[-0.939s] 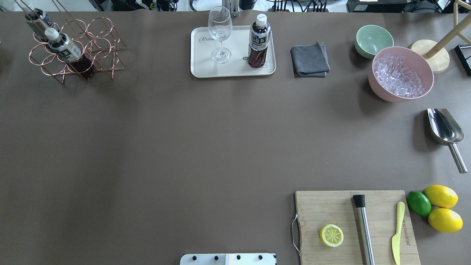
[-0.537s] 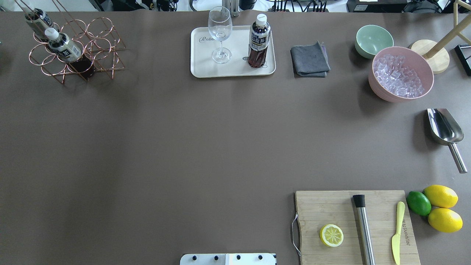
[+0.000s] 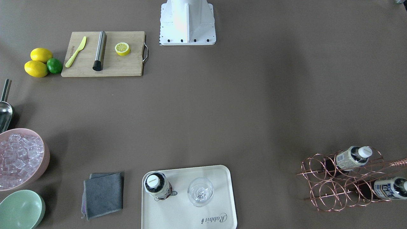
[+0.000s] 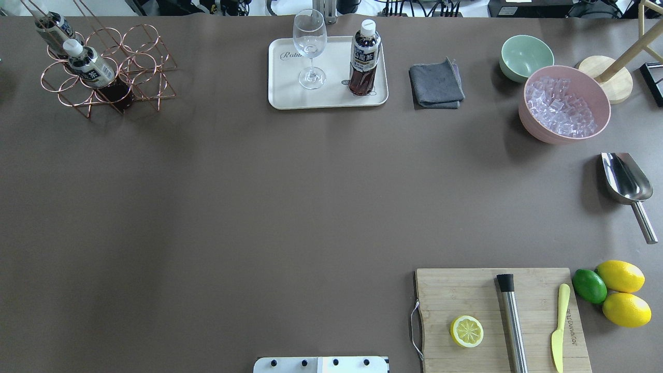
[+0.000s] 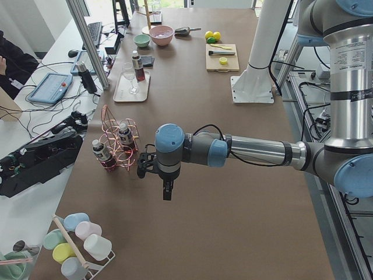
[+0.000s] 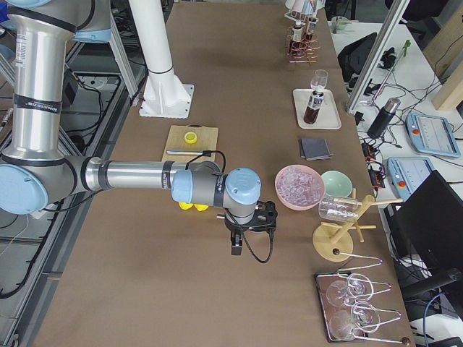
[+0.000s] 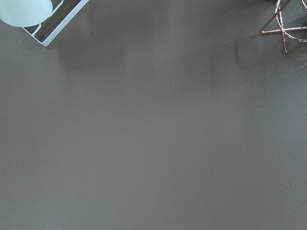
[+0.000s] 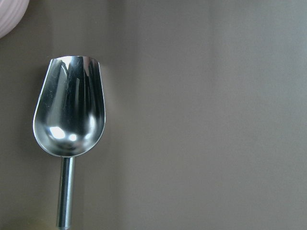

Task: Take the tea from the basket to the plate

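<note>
One tea bottle [image 4: 364, 59] stands upright on the right half of the cream plate [image 4: 290, 98], beside a wine glass [image 4: 310, 49]. Two more tea bottles [image 4: 89, 68] [image 4: 54, 28] lean in the copper wire basket [image 4: 137, 65] at the far left corner. In the exterior left view my left gripper [image 5: 167, 189] hangs over bare table near the basket [image 5: 119, 146]. My right gripper [image 6: 236, 244] shows only in the exterior right view, above the table beside the pink ice bowl [image 6: 298, 186]. For both, I cannot tell open from shut.
A grey cloth [image 4: 436, 84], a mint bowl [image 4: 525, 56] and a pink bowl of ice [image 4: 564, 103] sit right of the plate. A steel scoop [image 4: 627, 184] lies at the right edge. The cutting board [image 4: 456, 295] holds a half lemon, a muddler and a knife.
</note>
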`<state>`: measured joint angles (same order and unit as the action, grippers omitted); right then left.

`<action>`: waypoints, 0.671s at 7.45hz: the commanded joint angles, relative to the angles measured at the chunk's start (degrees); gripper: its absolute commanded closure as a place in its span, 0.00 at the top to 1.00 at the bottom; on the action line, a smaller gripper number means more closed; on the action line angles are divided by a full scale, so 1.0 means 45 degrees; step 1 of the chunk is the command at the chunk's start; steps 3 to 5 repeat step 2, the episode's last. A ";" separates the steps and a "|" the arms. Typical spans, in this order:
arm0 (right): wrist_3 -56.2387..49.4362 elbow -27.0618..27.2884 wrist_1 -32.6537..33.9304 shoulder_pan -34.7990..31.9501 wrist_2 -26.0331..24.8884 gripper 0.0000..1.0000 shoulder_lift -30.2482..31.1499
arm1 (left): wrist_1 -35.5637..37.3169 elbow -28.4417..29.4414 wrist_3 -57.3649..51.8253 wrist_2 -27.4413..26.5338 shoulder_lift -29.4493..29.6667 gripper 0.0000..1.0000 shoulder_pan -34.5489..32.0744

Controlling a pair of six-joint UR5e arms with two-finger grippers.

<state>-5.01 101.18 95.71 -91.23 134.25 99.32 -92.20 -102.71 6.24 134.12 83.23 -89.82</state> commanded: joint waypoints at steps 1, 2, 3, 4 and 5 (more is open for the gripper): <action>0.0000 -0.0005 0.0000 0.0000 0.0010 1.00 0.0000 | 0.0000 0.0051 0.0000 0.0000 0.0098 0.98 0.0057; 0.0019 -0.0024 0.0000 0.0000 0.0010 1.00 0.0000 | 0.0000 0.0090 0.0000 0.0000 0.0078 0.98 0.0077; 0.0019 -0.0024 0.0000 0.0000 0.0010 1.00 0.0000 | 0.0000 0.0090 0.0000 0.0000 0.0078 0.98 0.0077; 0.0019 -0.0024 0.0000 0.0000 0.0010 1.00 0.0000 | 0.0000 0.0090 0.0000 0.0000 0.0078 0.98 0.0077; 0.0019 -0.0024 0.0000 0.0000 0.0010 1.00 0.0000 | 0.0000 0.0090 0.0000 0.0000 0.0078 0.98 0.0077</action>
